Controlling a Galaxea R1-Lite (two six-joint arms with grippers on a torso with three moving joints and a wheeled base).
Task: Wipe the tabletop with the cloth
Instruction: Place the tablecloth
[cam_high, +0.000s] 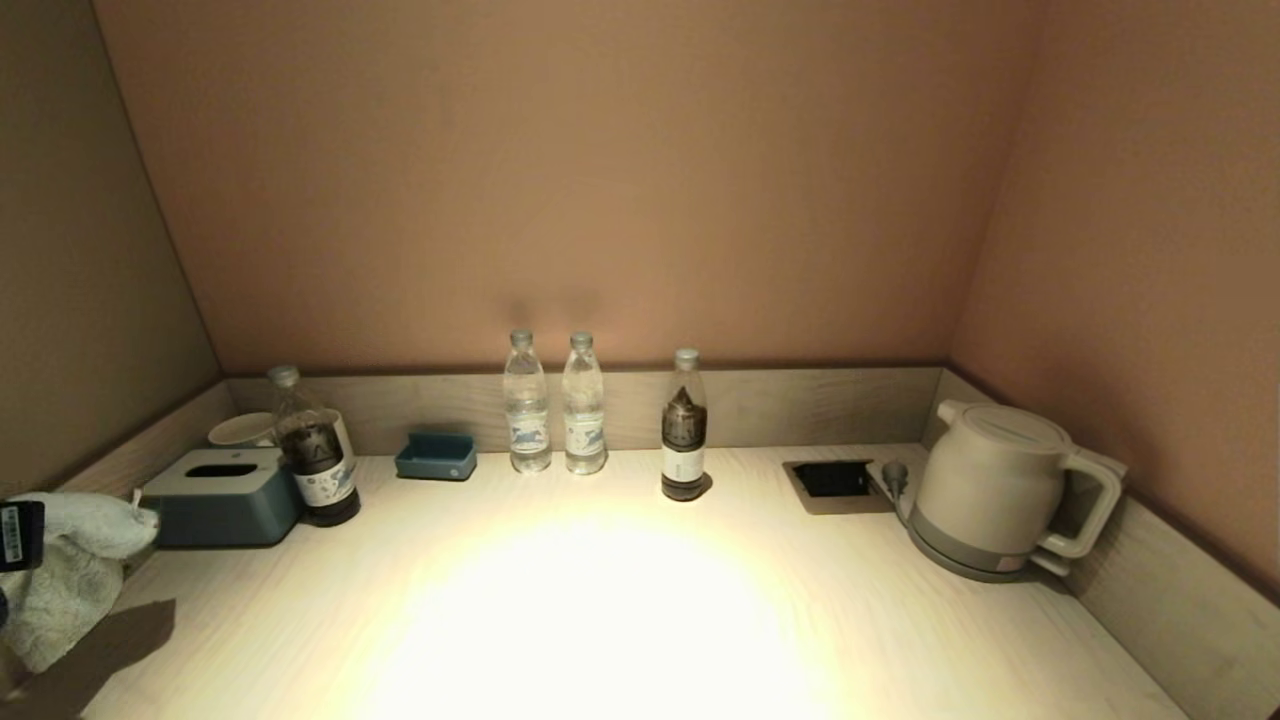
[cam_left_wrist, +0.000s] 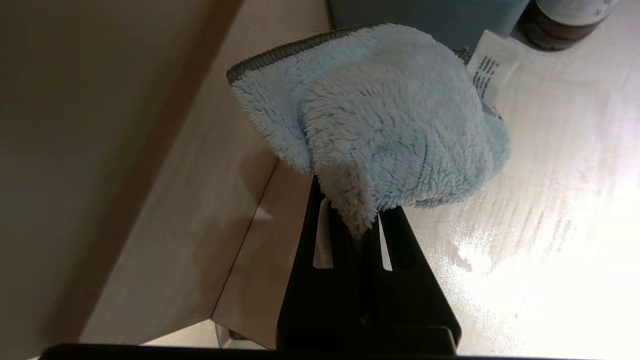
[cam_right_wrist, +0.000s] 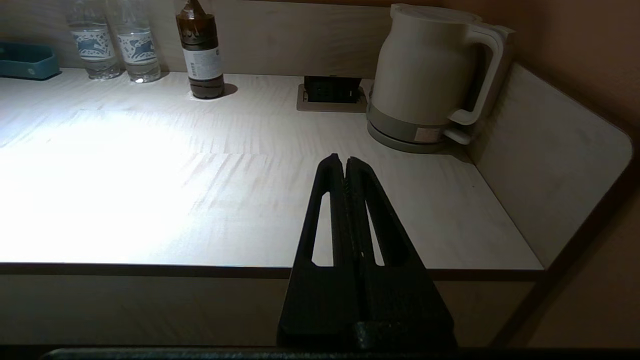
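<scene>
A fluffy light-blue cloth (cam_high: 70, 575) hangs at the far left edge of the head view, above the tabletop's (cam_high: 620, 620) front left corner. In the left wrist view my left gripper (cam_left_wrist: 352, 200) is shut on the cloth (cam_left_wrist: 380, 120), which bunches over the fingertips and hides them; it hangs next to the left side wall. My right gripper (cam_right_wrist: 345, 162) is shut and empty, held off the table's front edge on the right side. It does not show in the head view.
Along the back stand a blue tissue box (cam_high: 222, 495), a dark bottle (cam_high: 315, 450), a cup (cam_high: 242, 430), a small blue tray (cam_high: 436, 456), two water bottles (cam_high: 527, 402), a dark bottle (cam_high: 684, 425), a socket recess (cam_high: 832, 480) and a white kettle (cam_high: 995, 490).
</scene>
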